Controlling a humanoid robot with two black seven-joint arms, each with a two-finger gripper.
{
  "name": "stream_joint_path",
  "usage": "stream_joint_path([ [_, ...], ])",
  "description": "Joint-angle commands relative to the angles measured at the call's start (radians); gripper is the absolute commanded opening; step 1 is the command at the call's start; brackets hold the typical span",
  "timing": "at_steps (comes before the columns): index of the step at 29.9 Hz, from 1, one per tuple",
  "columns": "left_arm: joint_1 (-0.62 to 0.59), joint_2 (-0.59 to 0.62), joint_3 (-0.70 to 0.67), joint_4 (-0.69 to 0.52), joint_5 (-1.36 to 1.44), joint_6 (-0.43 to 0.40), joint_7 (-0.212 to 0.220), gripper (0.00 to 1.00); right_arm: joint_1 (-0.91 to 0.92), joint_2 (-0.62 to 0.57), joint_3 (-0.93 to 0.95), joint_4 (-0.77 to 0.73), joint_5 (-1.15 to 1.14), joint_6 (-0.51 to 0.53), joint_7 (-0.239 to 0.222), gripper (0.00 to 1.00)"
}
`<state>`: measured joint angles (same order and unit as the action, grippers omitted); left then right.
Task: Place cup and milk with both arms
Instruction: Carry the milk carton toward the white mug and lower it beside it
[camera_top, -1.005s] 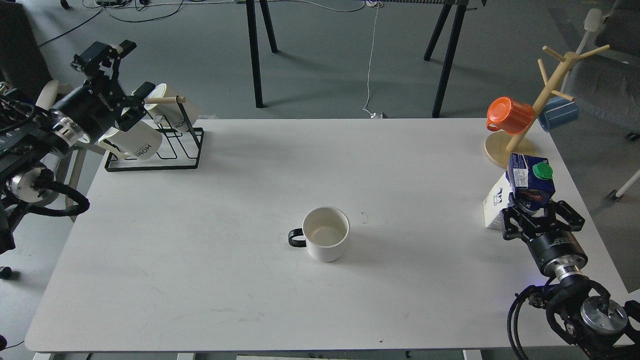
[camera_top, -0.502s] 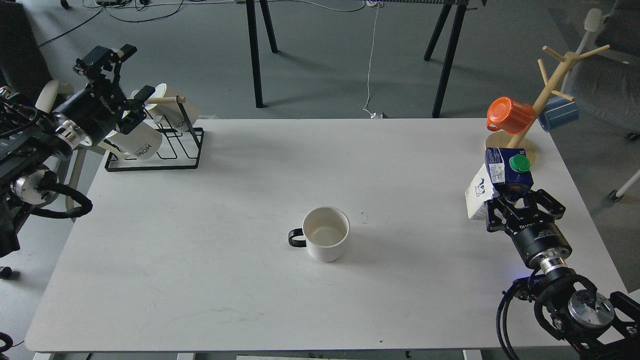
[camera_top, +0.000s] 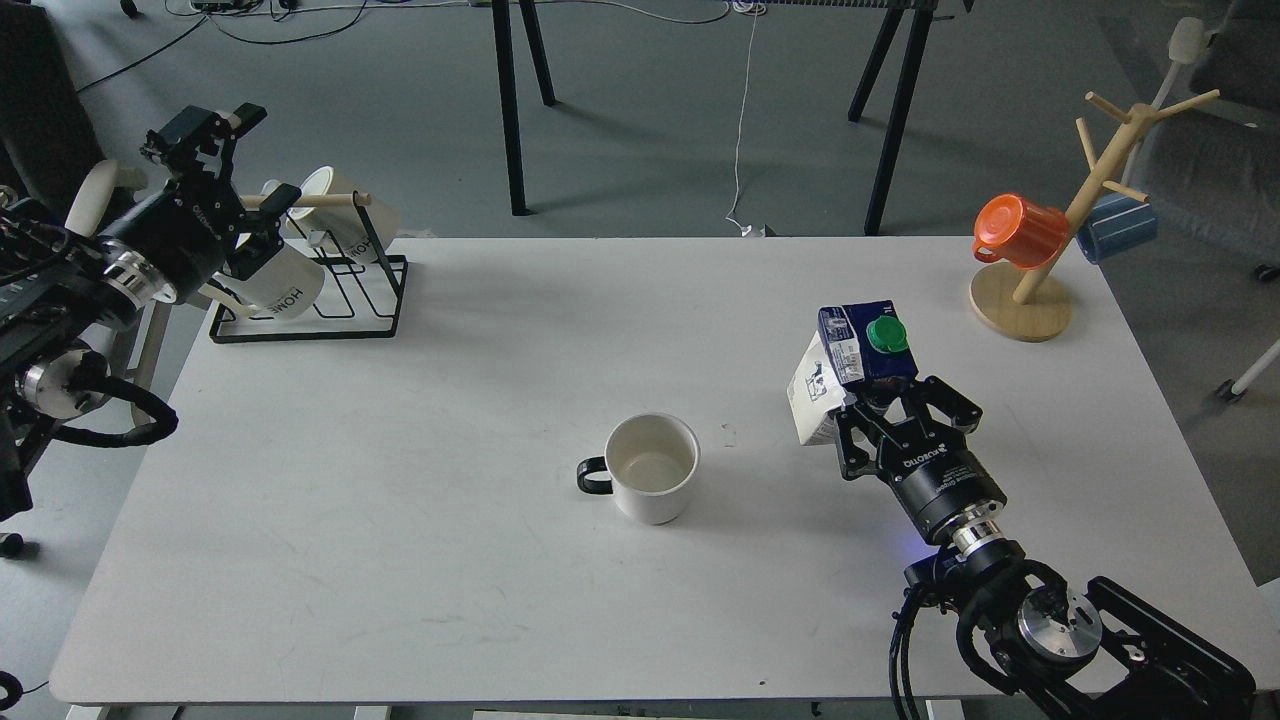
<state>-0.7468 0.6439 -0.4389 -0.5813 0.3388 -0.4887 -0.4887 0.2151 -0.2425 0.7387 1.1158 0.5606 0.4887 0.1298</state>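
Observation:
The cup (camera_top: 652, 468), a white mug with a black handle pointing left, stands upright at the middle of the white table (camera_top: 450, 560). The milk (camera_top: 853, 368), a blue and white carton with a green cap, is tilted in my right gripper (camera_top: 888, 402), which is shut on its lower part, to the right of the cup and apart from it. My left gripper (camera_top: 250, 155) is open and empty, raised over the table's far left corner by the mug rack.
A black wire rack (camera_top: 330, 300) with cream "HOME" mugs (camera_top: 280, 285) stands at the far left. A wooden mug tree (camera_top: 1040, 290) with an orange mug (camera_top: 1020, 232) and a blue mug (camera_top: 1115, 228) stands at the far right corner.
My right gripper has carried the milk leftward from the right edge near the mug tree toward the cup. The left gripper has shifted slightly left. The cup has not moved.

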Motion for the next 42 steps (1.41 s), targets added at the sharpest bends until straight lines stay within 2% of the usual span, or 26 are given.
stream_joint_path([
  [1,0.001,-0.001,-0.001,0.0,0.0,0.0,0.0,0.94,-0.009,0.005,-0.022,0.032,-0.008,0.0,0.002,0.34],
  [24,0.003,-0.004,0.0,0.0,-0.001,0.0,0.0,0.94,-0.028,0.069,-0.09,0.009,-0.085,0.0,0.002,0.34],
  [29,0.004,-0.004,0.0,0.0,-0.001,0.0,0.0,0.94,-0.026,0.071,-0.091,-0.011,-0.085,0.0,0.001,0.37],
  [33,0.004,-0.004,-0.001,0.0,-0.001,0.0,0.0,0.94,-0.025,0.072,-0.094,-0.011,-0.109,0.0,0.001,0.52],
  [36,0.004,-0.004,0.0,0.0,-0.001,0.0,0.0,0.94,-0.025,0.072,-0.096,-0.01,-0.113,0.0,0.001,0.87],
  [37,0.004,-0.004,-0.001,0.0,-0.001,0.0,0.0,0.94,-0.026,0.072,-0.096,-0.01,-0.113,0.0,0.001,0.92],
  [42,0.004,-0.004,-0.001,0.0,-0.001,0.0,0.0,0.94,-0.028,0.077,-0.096,-0.002,-0.114,0.0,0.001,0.96],
])
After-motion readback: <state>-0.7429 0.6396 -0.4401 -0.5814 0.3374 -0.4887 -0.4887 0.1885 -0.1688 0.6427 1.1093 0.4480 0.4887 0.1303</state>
